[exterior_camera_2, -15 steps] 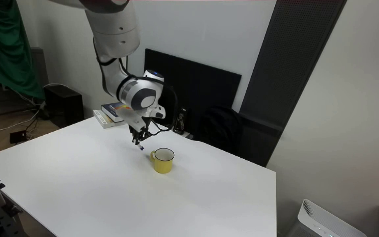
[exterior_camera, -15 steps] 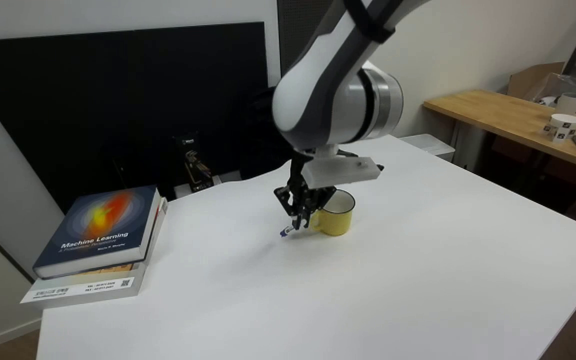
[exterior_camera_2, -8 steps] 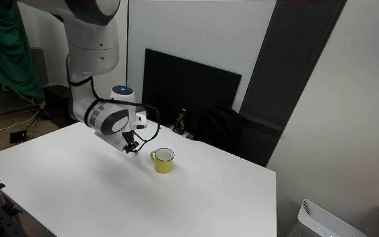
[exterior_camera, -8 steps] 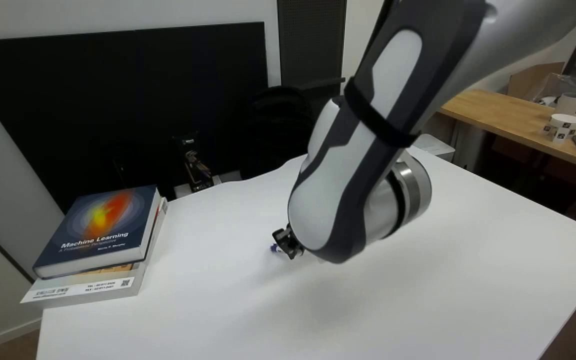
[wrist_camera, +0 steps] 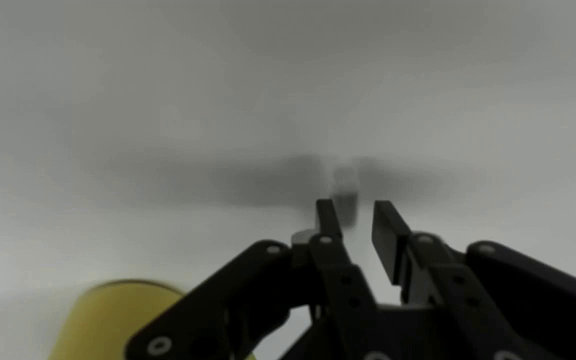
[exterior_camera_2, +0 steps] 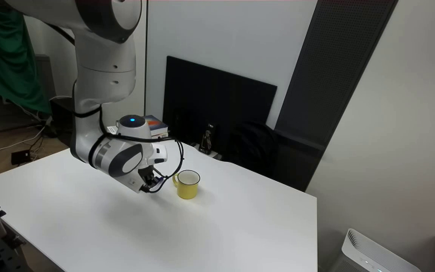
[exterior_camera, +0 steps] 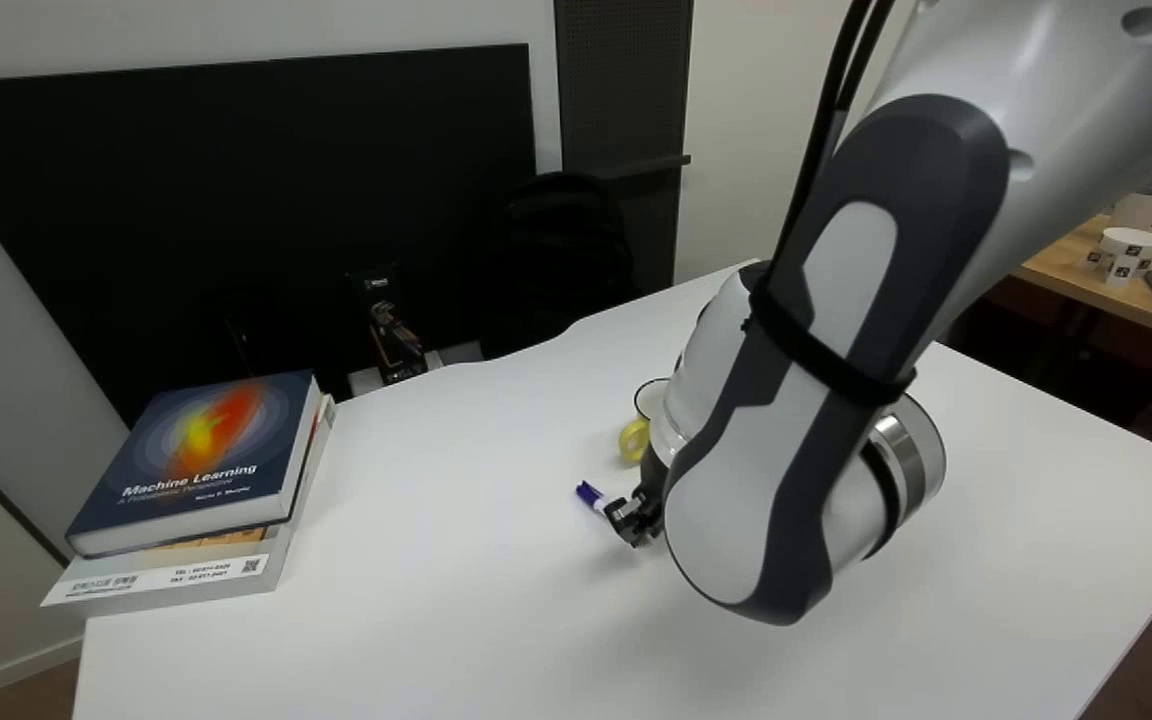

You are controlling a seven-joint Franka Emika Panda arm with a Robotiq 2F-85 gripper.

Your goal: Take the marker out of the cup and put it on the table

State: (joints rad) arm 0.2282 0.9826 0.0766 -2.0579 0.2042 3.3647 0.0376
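Note:
The marker [exterior_camera: 590, 496] shows its dark blue end and some white body beside my fingertips, low over or on the table [exterior_camera: 416, 600]; I cannot tell if it touches. In an exterior view only a bit of its blue end [exterior_camera_2: 160, 180] shows behind a cable. My gripper [exterior_camera: 628, 522] is tilted near the tabletop. In the wrist view its fingers [wrist_camera: 354, 202] stand slightly apart with nothing sharply visible between them; a blurred pale-and-dark shape beyond the tips is unclear. The yellow cup [exterior_camera_2: 187, 190] stands upright beside the gripper, partly hidden by the arm [exterior_camera: 635, 440], and at lower left [wrist_camera: 118, 320].
Two stacked books [exterior_camera: 196, 450] lie at the table's far left corner. A black screen [exterior_camera: 236, 220] and a small dark box [exterior_camera: 393, 335] stand behind the table edge. A black cable [exterior_camera_2: 181, 151] loops from the wrist beside the cup. A wooden desk [exterior_camera: 1086, 285] is beyond.
The arm has swung away from the cup and lowered toward the table, its wrist tilting. The marker has moved down along with the fingertips. The cup has not moved.

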